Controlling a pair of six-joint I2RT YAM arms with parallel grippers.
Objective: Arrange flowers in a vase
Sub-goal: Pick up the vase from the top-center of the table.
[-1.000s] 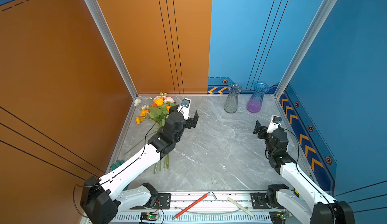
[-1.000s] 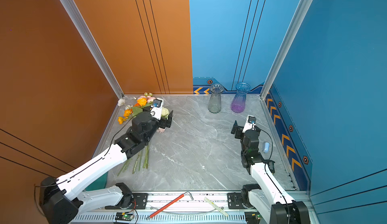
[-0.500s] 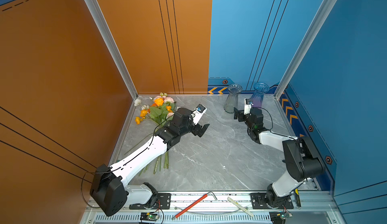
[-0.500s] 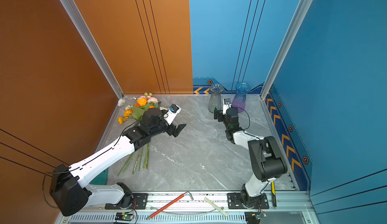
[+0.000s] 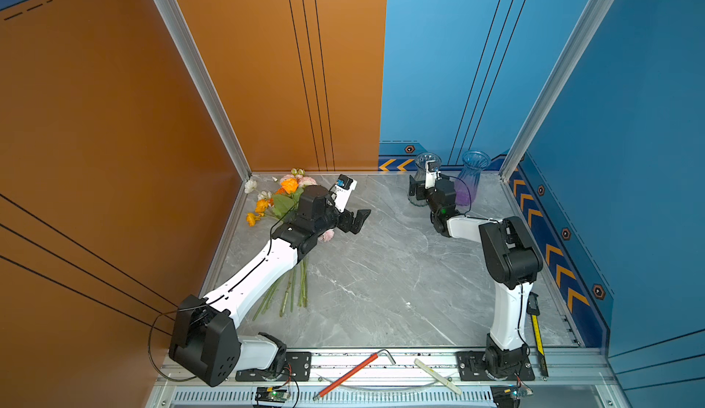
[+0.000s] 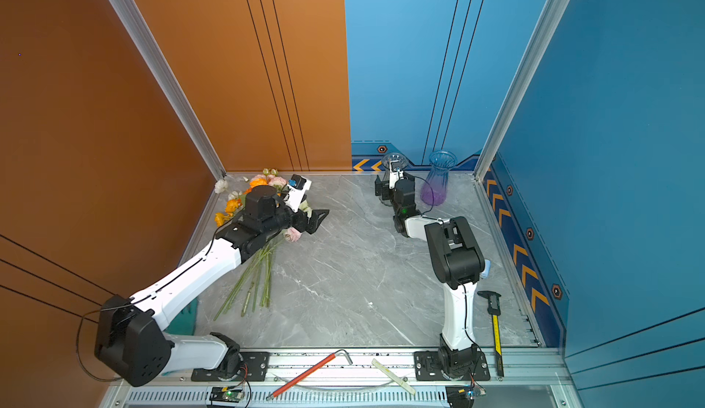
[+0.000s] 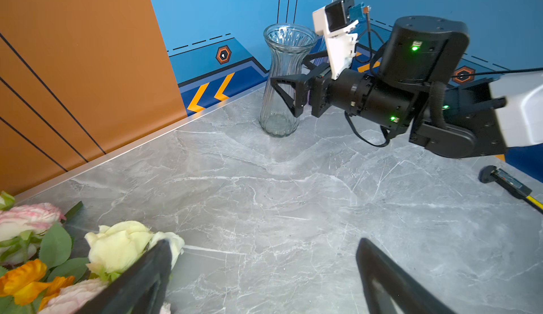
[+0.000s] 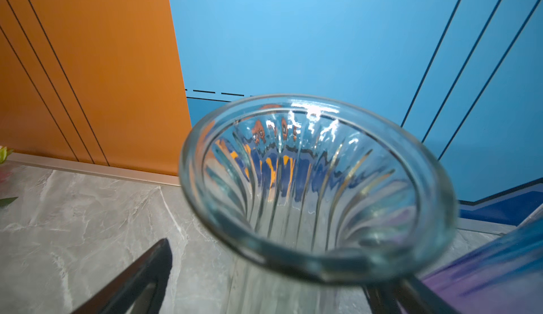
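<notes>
- Smooth orange panels (image 5: 114, 120) and blue panels (image 5: 457, 62) with thin black lines wall in a grey marble-veined tabletop (image 5: 381, 291).
- The left arm (image 5: 259, 276), white shell with black joints, lies across the flowers (image 5: 288, 186). These rest flat on the tabletop at the left side. Their blooms point to the far corner and their bare green stems fan toward the front rail.
- Only the left wrist view shows the petals closely: a layered cream rose (image 7: 117, 248) and soft pink and orange blooms among smooth-edged leaves.
- The right arm (image 5: 509, 253) folds toward the back wall.
- The left gripper (image 7: 264, 243) is spread wide over bare tabletop and holds nothing. One finger (image 7: 141, 280) is just beside the cream rose.
- The right gripper (image 8: 279, 265) is also wide open and straddles the clear vase without clamping it. The right wrist view shows a gap at one finger (image 8: 138, 277).
- The clear vase (image 7: 283, 83) is ribbed glass with a pinched waist and a flared rim. It stands upright.
- A blue-to-purple glass vase (image 5: 471, 181) stands just beside it.
- A caliper (image 6: 494, 310) with a yellow scale shows whole in one top view. The right arm partly hides it in the other.
- A red-handled hex key (image 5: 351, 373) lies on the rail.
</notes>
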